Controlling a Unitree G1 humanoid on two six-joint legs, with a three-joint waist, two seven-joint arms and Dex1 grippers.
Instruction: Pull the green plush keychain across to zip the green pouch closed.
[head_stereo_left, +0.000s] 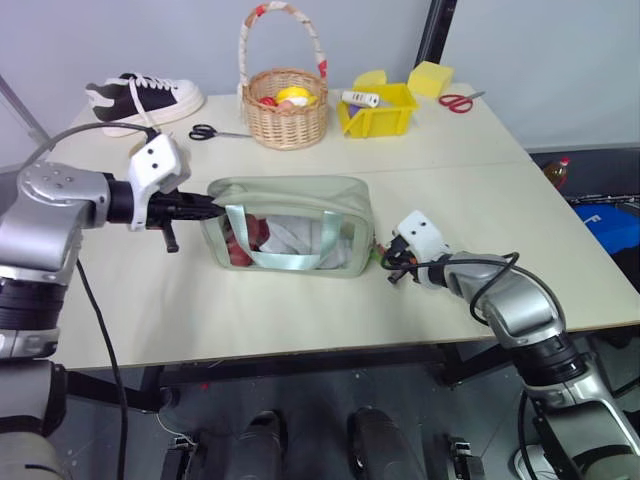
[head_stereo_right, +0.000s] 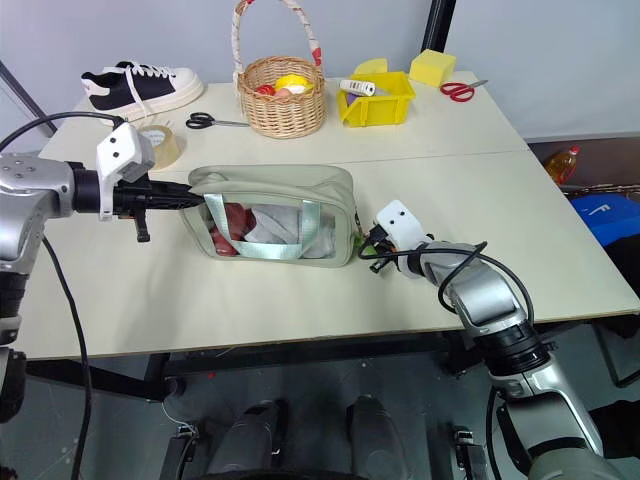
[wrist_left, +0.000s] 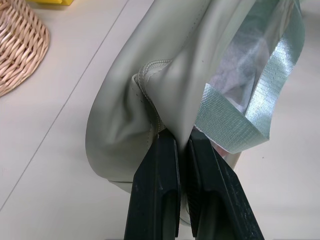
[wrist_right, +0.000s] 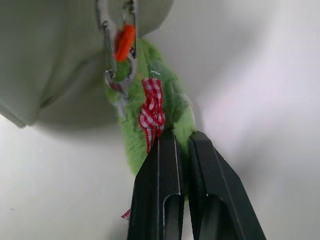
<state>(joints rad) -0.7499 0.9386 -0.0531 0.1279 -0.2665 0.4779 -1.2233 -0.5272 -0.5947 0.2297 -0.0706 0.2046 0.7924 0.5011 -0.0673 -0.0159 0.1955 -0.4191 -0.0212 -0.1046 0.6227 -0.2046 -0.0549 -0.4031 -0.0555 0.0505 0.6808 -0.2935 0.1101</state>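
While the left gripper (wrist_left: 182, 145) pinches the green pouch (head_stereo_left: 290, 205), the right gripper (wrist_right: 182, 137) clamps the green plush keychain (wrist_right: 167, 95).

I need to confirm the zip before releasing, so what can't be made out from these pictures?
- Zipper line on the pale sage-green fabric pouch: too fine in the head views; the left wrist view sees only the folded end.
- Bright-green plush keychain: its lower part sits behind the right hand, shut on it.
- Pouch contents: red and white shapes, blurred by the clear window and mint straps.
- Fabric pinched by the left hand: hidden between the fingers.
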